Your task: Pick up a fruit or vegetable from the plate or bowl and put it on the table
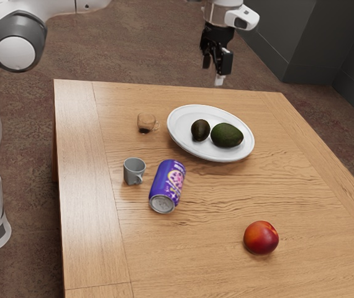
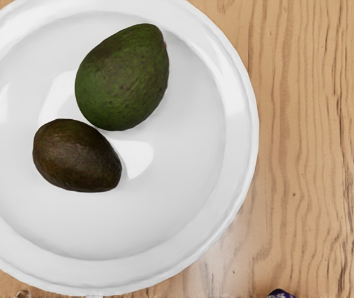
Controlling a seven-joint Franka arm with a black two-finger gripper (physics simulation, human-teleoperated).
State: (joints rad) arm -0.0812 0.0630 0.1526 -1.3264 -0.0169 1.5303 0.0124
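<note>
Two avocados (image 1: pixel 226 135) sit on the white plate (image 1: pixel 192 146) on our wooden table (image 1: pixel 208 233) — mottled brown floor (image 1: pixel 146 49) and grey wall (image 1: pixel 307 37) beyond. We hold our gripper (image 1: pixel 213 73) raised — fingers (image 1: pixel 227 63) spread apart, nothing between them.

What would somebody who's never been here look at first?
Probably the big white plate, with a large green avocado and a smaller, darker avocado side by side on it. Next might come the bright purple can, lying on its side on the table near the little gray mug. The shiny red fruit stands out too, sitting by itself on the wood.
</note>
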